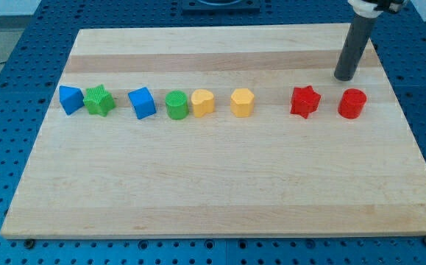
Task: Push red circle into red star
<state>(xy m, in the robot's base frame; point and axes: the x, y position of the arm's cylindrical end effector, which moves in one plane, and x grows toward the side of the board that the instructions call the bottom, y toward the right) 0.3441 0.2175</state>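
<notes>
The red circle [352, 104] sits on the wooden board at the view's right. The red star [305, 101] is just to its left, with a small gap between them. My tip [343, 77] rests on the board just above the red circle, slightly to its left, not touching it. The dark rod rises from there toward the view's top right.
A row of blocks runs leftward from the red star: a yellow hexagon [242, 103], a yellow heart [203, 102], a green circle [176, 104], a blue cube [142, 103], a green star [99, 100] and a blue triangle [70, 99]. The board's right edge [411, 125] is near the red circle.
</notes>
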